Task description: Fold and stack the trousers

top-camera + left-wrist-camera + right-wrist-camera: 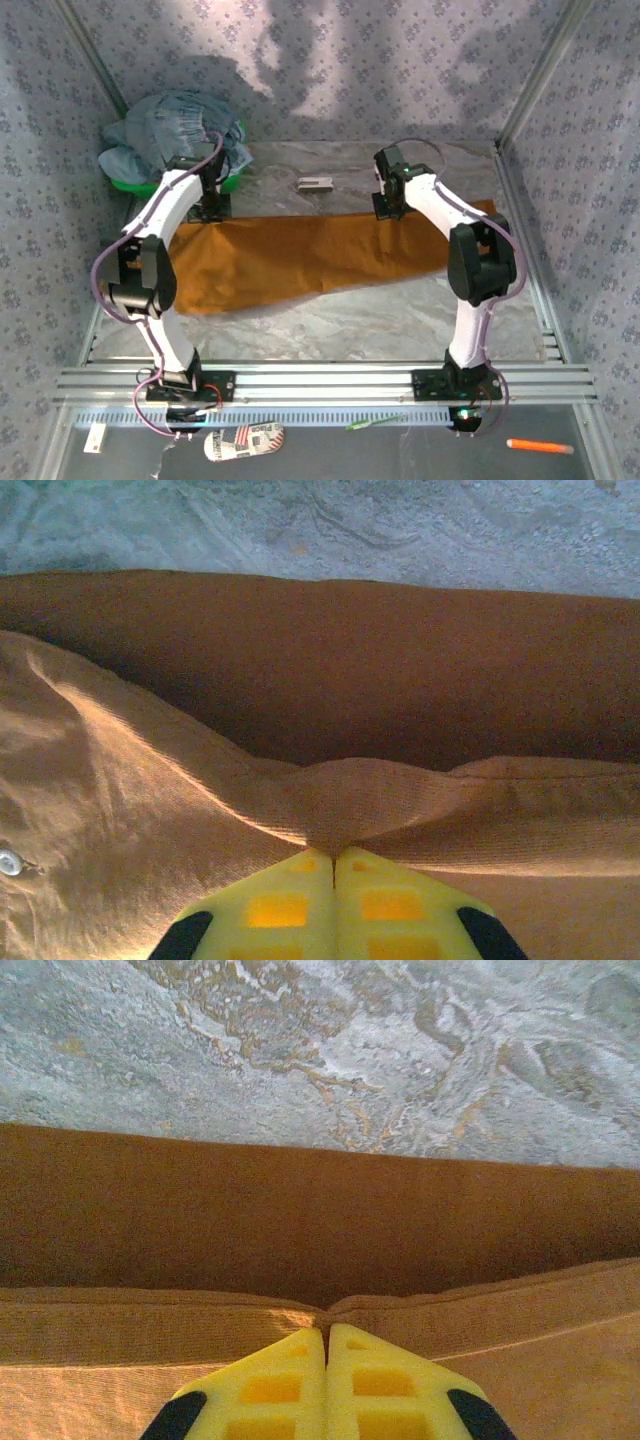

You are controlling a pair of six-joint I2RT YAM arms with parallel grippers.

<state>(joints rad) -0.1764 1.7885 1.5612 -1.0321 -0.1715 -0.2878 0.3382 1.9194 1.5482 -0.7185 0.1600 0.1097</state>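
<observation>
The marbled grey desk [350,320] carries the trousers [300,255], an ochre-orange pair spread as a long band across its middle, running from the left arm's side to the right edge, with the far hem line roughly straight and the near edge uneven. At the far left corner a heap of blue-grey cloth [180,130] sits in a green tub [135,185], just beyond the trousers' left end. Both arms reach over the band to its far edge. The left gripper [335,852] is closed tight, its yellow fingers [280,905] pressed together on a raised pucker of trouser cloth, with the layer below in shadow. The right gripper [327,1330] is likewise closed tight on a doubled hem of the trousers near their right end, bare desk showing beyond. A small pale object [316,183] lies on the desk beyond the trousers, between the two grippers. A metal stud [10,862] shows on the cloth to the left of the left gripper.
</observation>
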